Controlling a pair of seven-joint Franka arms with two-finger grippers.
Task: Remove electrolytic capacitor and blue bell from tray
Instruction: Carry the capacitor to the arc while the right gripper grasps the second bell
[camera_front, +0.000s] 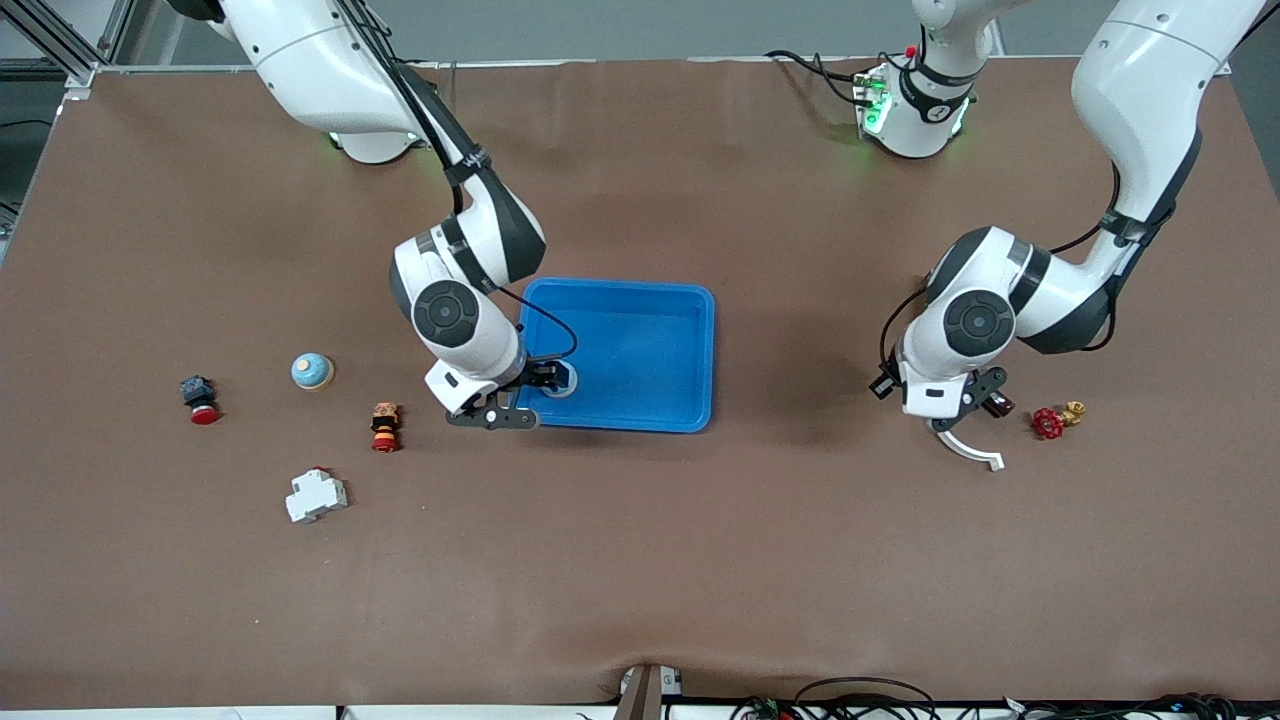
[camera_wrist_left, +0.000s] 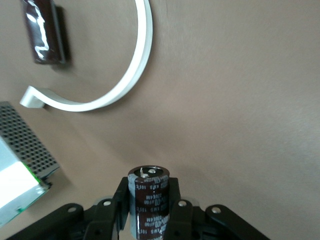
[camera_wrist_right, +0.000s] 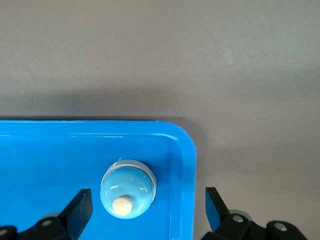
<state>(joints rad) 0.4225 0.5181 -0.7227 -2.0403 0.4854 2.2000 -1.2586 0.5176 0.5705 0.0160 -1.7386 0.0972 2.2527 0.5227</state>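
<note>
On the desk (camera_front: 640, 560), the white curved piece (camera_front: 972, 449) lies under the left tool (camera_wrist_left: 150, 212). Only the left wrist view shows this tool clenched on the capacitor (camera_wrist_left: 149, 200). At about nine o'clock from it, the right tool (camera_wrist_right: 147, 207) hangs released. The right wrist view shows the bell (camera_wrist_right: 128, 189) lying in the blue tray (camera_front: 690, 330), in its corner.

Left gripper (camera_front: 985, 400) fingers clamped, right gripper (camera_front: 535, 385) fingers spread.
</note>
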